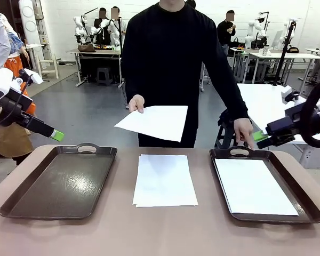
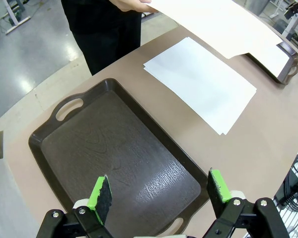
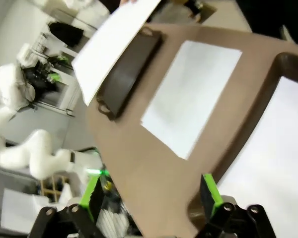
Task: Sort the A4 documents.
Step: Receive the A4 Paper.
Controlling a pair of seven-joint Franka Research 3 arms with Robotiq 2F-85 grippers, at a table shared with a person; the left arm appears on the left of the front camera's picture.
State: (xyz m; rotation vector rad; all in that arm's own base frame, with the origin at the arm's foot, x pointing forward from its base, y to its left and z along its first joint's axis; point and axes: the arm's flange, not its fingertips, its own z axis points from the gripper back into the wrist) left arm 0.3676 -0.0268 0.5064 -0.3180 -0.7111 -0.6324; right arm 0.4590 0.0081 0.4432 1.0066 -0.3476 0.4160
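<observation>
Early on: one sheet (image 1: 254,186) lies in the 3 o'clock tray (image 1: 300,188), the 9 o'clock tray (image 1: 22,186) has none, the stack (image 1: 165,180) sits mid-table, a hand (image 1: 136,102) holds another sheet at 12; left claw (image 2: 160,188) and right claw (image 3: 150,192) gape wide, holding nothing

You have bright, even overhead light in the front view, and shadows on the table (image 1: 165,229) are soft and thin. The A4 documents (image 1: 164,180) read almost blown-out white, with no surface detail. In the left wrist view the left tray (image 2: 114,148) carries a pale sheen toward 5 o'clock. Your right wrist view is smeared beyond the claw; only the claw itself stays fairly sharp. Straight lines bow at 3 and 9 o'clock in both wrist views.
</observation>
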